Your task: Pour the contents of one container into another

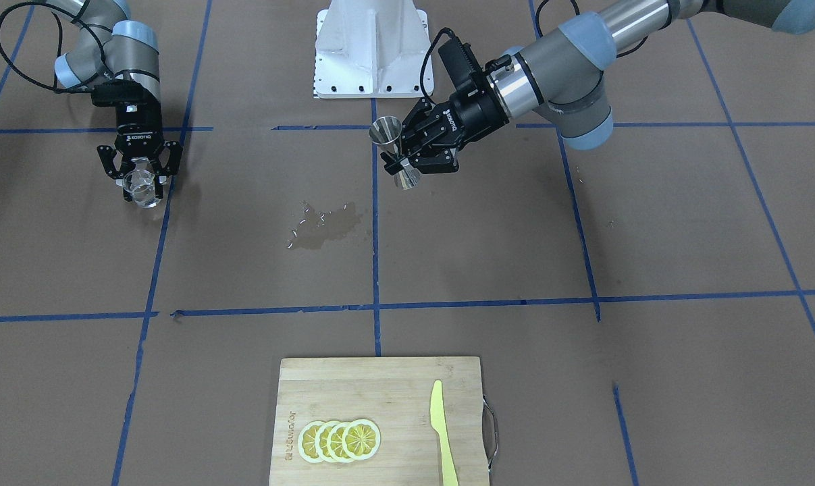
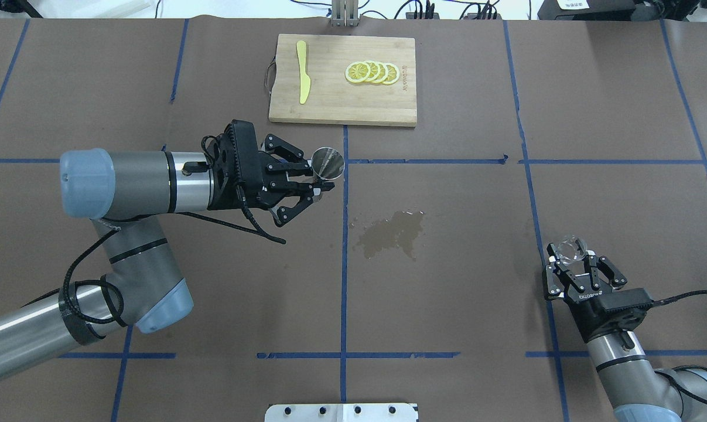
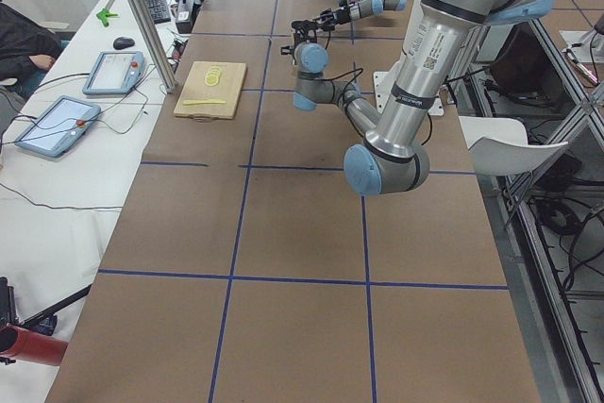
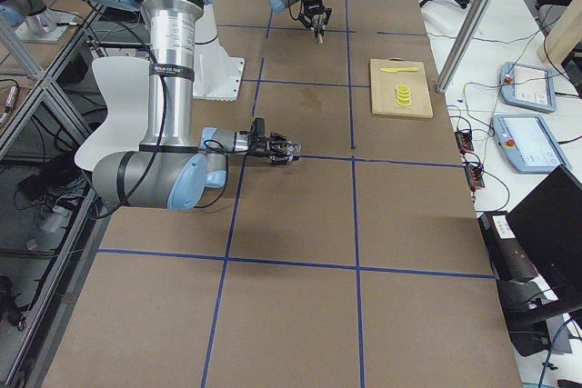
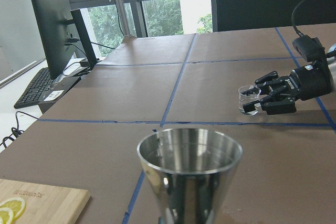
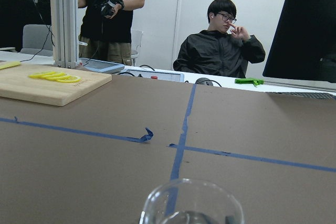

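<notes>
Bench carried a wooden cutting board with 4 lemon slices, and a wet patch near its middle. Left gripper jaws held the steel jigger by its waist, raised above the bench. Well apart, right gripper jaws clasped the glass beaker.

Just before the pincer, at the bottom edge, shows the clear round rim of the beaker. Beyond it the brown table runs ahead, crossed by lines of blue tape. Far ahead and to the left of the pincer lies a board with lemon slices on it, and behind the table's far edge a seated person is straight ahead and a standing person more to the left, both in black.
</notes>
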You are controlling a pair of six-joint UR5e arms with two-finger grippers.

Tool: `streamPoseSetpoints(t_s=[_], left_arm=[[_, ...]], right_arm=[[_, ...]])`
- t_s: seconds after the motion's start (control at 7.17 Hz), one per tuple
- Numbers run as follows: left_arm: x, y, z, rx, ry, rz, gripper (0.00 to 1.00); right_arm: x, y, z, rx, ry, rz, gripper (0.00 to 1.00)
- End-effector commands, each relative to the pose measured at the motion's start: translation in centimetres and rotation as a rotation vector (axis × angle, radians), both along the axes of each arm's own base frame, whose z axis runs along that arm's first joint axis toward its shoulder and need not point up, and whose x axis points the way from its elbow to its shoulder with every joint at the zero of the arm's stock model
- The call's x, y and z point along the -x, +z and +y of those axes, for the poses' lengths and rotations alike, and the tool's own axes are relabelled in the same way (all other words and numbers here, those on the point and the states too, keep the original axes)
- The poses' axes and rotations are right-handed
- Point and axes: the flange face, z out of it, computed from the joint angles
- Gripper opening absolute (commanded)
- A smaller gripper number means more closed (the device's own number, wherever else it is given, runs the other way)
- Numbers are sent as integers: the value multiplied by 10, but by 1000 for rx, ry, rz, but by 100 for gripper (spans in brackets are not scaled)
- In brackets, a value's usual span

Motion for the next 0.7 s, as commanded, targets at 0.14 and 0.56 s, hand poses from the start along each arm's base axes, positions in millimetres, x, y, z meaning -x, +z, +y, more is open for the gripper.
streamPoseSetpoints(t_s=[0.14, 0.56], left_arm=[[0, 0, 0, -4, -1, -1, 0], [0, 0, 0, -4, -1, -1, 0]], right_arm=[[-19, -9, 0, -102, -43, 178, 0], [-24, -28, 0, -123, -58, 70, 0]])
